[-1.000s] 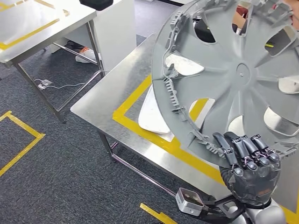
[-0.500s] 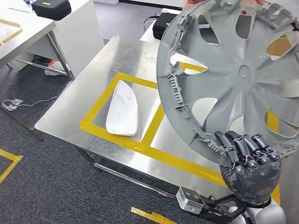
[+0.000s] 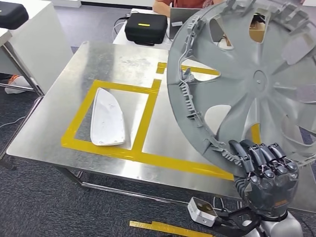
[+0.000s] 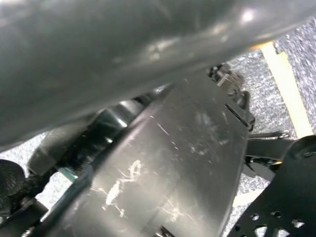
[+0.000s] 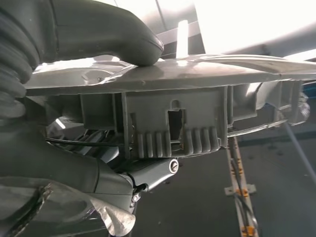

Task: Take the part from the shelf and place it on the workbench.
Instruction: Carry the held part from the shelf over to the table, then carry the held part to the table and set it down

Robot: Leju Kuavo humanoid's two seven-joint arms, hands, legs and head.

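While the workbench spreads across the frame's left with a white part inside its yellow tape outline, we keep the grey wheel cover upright at right, our right hand gripping its lower rim, probably for carrying; our left hand's state we cannot tell.

A steel workbench stands on dark carpet, marked with yellow tape in rectangles. 1 white curved panel lies flat inside the left rectangle, touching the front tape.
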